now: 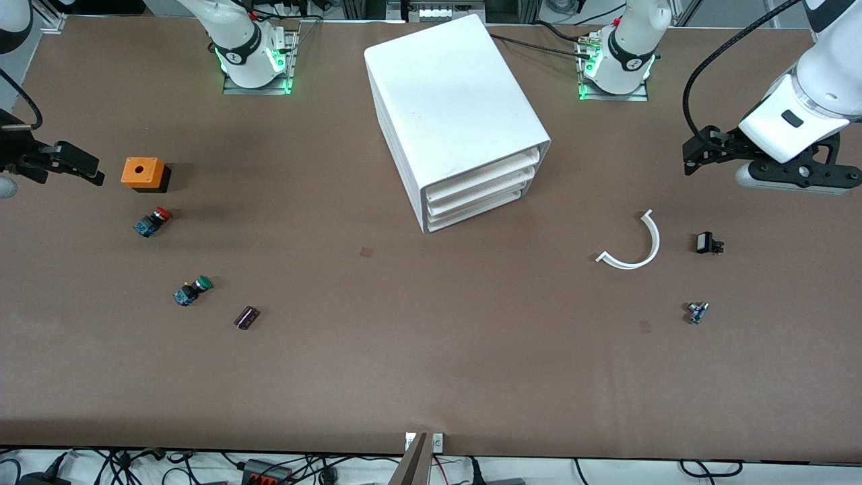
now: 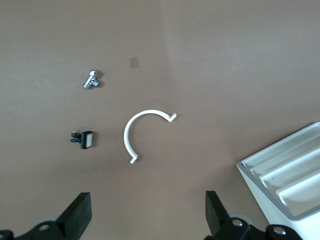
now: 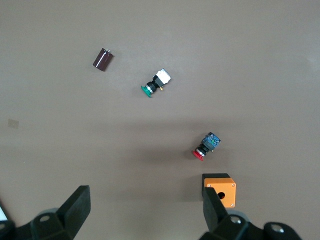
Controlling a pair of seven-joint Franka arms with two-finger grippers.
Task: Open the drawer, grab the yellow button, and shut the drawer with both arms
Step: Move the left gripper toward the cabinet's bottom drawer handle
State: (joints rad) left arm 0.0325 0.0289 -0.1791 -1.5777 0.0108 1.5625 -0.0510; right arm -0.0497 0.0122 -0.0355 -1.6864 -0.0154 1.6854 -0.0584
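The white cabinet (image 1: pixel 451 101) stands mid-table with all three drawers shut. The top drawer (image 1: pixel 481 174) shows only its flared front lip. One corner of the cabinet (image 2: pixel 285 175) shows in the left wrist view. The orange-capped button is out of view. My left gripper (image 1: pixel 693 151) is open and empty, up over the table toward the left arm's end; its fingers (image 2: pixel 148 215) are wide apart. My right gripper (image 1: pixel 81 165) is open and empty over the right arm's end, beside an orange box; its fingers (image 3: pixel 145 212) are wide apart.
Toward the right arm's end lie an orange box with a hole (image 1: pixel 143 172), a red-capped button (image 1: pixel 153 222), a green-capped button (image 1: pixel 192 290) and a dark cylinder (image 1: pixel 246 317). Toward the left arm's end lie a white curved strip (image 1: pixel 636 246), a small black part (image 1: pixel 707 242) and a metal part (image 1: pixel 698 312).
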